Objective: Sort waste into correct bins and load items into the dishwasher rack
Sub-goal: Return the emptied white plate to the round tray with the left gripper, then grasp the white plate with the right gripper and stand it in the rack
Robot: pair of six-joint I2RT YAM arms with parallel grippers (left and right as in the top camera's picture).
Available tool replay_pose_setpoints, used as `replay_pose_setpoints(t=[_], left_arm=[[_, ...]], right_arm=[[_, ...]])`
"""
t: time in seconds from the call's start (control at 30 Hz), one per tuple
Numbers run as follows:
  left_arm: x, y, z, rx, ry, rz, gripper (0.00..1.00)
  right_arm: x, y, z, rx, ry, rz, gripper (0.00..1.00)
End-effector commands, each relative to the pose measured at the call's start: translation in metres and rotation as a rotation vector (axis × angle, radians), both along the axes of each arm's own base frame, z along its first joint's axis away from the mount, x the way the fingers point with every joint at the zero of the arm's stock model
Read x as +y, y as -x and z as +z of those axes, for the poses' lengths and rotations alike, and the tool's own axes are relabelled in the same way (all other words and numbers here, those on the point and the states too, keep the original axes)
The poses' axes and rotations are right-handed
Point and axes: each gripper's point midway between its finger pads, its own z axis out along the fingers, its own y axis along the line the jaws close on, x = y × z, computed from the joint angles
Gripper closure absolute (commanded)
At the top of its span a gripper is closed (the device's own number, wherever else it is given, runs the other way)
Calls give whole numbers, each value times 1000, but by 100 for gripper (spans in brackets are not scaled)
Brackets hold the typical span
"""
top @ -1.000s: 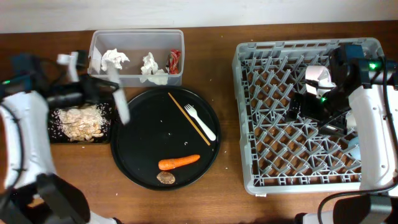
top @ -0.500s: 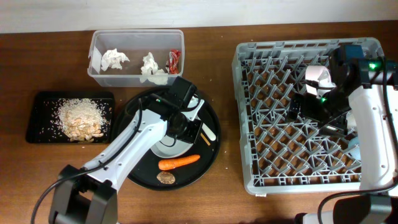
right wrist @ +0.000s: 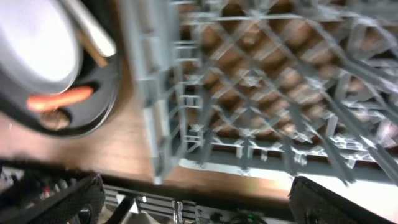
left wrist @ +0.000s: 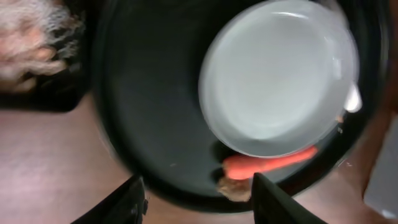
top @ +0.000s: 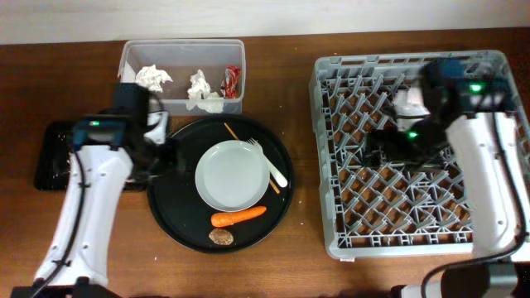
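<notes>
The grey-white bowl [top: 232, 175] sits on the round black tray [top: 178, 207], just right of the left hand [left wrist: 200, 200], released and empty and much the nearer. The right hand [right wrist: 199, 200], also released, hangs over the dishwasher rack [top: 389, 207], well apart.

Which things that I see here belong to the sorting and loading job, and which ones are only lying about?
Belong to the job: grey-white bowl, fork, carrot, brown lump, thin wooden stick, round black tray, tissues, red wrapper, clear tub, dishwasher rack.

Only lying about: nothing.
</notes>
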Motion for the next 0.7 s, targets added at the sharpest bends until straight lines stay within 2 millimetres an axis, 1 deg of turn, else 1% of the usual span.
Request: replay_pose_setpoints(t=[0.0,0.03,0.07,0.1,0.13,0.17,0.2,0.23,0.27,0.3,0.37,0.43,0.47,0.5,0.53,0.57,0.6,0.63,0.67], left_arm=[[32,4,4,7,5,114,29],[40,5,4,11,6,140,23],[44,6,4,12,6,155,22],[46,6,4,12,6,162,21],[46,6,4,13,6,162,19],[46,6,4,12,6,162,18],[46,6,4,13,6,162,18],[46,6,4,13,6,162,18],[46,6,4,13,6,162,17],[46,6,4,13,6,162,17],[46,6,4,12,6,162,17],[46,6,4,12,5,162,17],[46,5,4,11,6,162,17],[46,5,4,9,6,162,17],[46,5,4,9,6,162,17],[46,5,4,9,6,162,17],[46,5,3,9,6,162,17],[46,5,3,10,6,162,17],[46,5,3,10,6,162,17]], right_arm=[[72,1,2,-60,-57,190,2],[100,1,-2,-86,-65,270,2],[120,0,-6,-105,-60,314,2],[140,-3,-16,-120,-20,335,2],[152,-5,-24,-127,6,346,2],[171,-6,-37,-128,17,361,2],[183,-10,-49,-123,34,347,0],[190,-13,-59,-115,46,324,1],[200,-16,-72,-102,51,308,5],[209,-23,-92,-80,56,282,11],[215,-31,-118,-53,69,265,16],[219,-37,-144,-28,82,257,17],[222,-41,-162,-14,91,258,20],[223,-42,-175,1,100,259,23],[224,-43,-187,12,107,259,30],[225,-44,-194,16,108,259,37],[225,-45,-200,25,112,245,40],[226,-45,-203,26,113,245,51],[225,-46,-204,24,115,245,68]])
